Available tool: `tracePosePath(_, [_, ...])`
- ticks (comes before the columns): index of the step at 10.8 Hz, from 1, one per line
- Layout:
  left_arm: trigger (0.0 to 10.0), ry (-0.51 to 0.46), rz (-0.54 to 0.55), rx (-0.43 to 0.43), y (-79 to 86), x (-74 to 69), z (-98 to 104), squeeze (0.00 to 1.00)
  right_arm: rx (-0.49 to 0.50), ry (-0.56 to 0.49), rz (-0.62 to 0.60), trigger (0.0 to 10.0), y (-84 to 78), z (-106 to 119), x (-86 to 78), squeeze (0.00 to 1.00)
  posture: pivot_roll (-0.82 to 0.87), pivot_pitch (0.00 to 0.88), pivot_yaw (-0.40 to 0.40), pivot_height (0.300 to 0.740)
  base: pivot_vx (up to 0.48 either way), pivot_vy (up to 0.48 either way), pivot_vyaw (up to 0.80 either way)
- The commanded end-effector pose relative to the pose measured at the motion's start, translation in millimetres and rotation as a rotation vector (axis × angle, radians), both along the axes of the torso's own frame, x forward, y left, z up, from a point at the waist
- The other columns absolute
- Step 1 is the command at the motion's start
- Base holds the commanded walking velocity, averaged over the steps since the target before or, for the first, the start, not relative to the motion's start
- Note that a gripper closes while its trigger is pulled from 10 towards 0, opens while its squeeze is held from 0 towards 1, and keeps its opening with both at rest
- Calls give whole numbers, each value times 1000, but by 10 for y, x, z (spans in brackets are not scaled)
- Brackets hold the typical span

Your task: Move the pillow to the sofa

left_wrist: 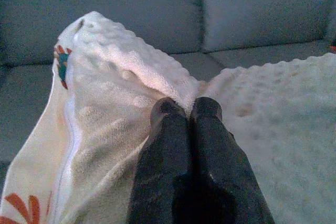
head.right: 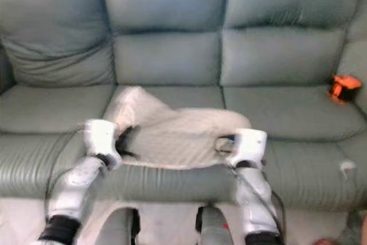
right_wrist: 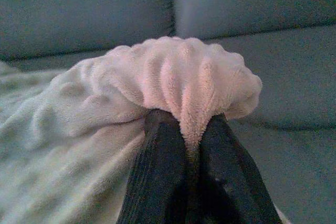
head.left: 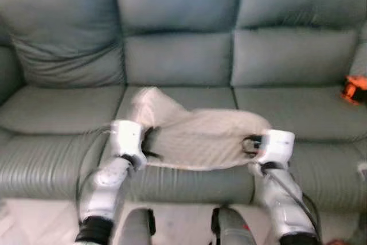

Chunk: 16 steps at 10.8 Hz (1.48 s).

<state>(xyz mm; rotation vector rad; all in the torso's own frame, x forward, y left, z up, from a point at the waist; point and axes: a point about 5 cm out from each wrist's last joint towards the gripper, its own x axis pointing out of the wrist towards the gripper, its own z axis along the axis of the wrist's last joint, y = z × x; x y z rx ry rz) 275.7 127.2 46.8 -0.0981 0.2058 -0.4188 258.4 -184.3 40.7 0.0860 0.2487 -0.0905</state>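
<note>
1. The sofa (head.left: 178, 55) is a big grey-green leather three-seater, with puffy back cushions and wrinkled seat fronts. I can't spot any readable brand, label or writing anywhere.
2. The pillow (head.left: 195, 136) is held up between both grippers, at the front edge of the sofa's middle seat cushion. It's cream, soft and dimpled, pretty limp, bunched up at both ends. Its one end shows a zipper seam plus orange and teal printed shapes, but I can't tell what they depict.
3. The left gripper (left_wrist: 186, 109) is at the pillow's left end, fingers clenched together on a fold of the fabric.
4. The right gripper (right_wrist: 191, 129) is at the pillow's right end, fingers pinching a gathered wad of fleece.
5. A small orange object (head.left: 355, 89) sits on the sofa's far right seat, well apart from the pillow; too blurry to identify.
</note>
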Motion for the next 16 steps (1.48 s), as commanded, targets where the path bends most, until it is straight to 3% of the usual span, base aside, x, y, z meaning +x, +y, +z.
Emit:
tracePosePath(1, [10000,-20,36,36,157,37,42,0,23,-26,33,10000,142,49,41,0,-49,0,22,647,0,0,0])
tracePosePath(4, [10000,-23,58,51,210,64,49,0,31,-18,45,10000,159,39,15,0,-47,0,18,647,0,0,0])
tracePosePath(5, [10000,-21,80,98,397,129,47,0,43,-8,49,10000,137,41,10,0,-36,40,12,647,0,0,0])
tracePosePath(6, [10000,-11,86,119,461,152,27,0,50,-11,44,10000,129,72,43,0,-39,46,14,647,0,0,0])
tracePosePath(7, [10000,4,87,130,471,215,16,0,49,-30,46,10000,132,188,180,0,-46,68,21,647,0,0,0])
tracePosePath(10, [10000,0,78,155,399,366,68,0,4,-16,49,10000,83,208,302,0,-40,172,13,647,0,0,0])
tracePosePath(13, [10000,10,146,252,464,619,157,0,3,20,129,10000,297,192,565,0,-36,252,4,647,0,0,0])
tracePosePath(16, [10000,41,269,303,600,723,203,0,-3,34,172,10000,508,218,774,0,-64,259,-17,647,0,0,0])
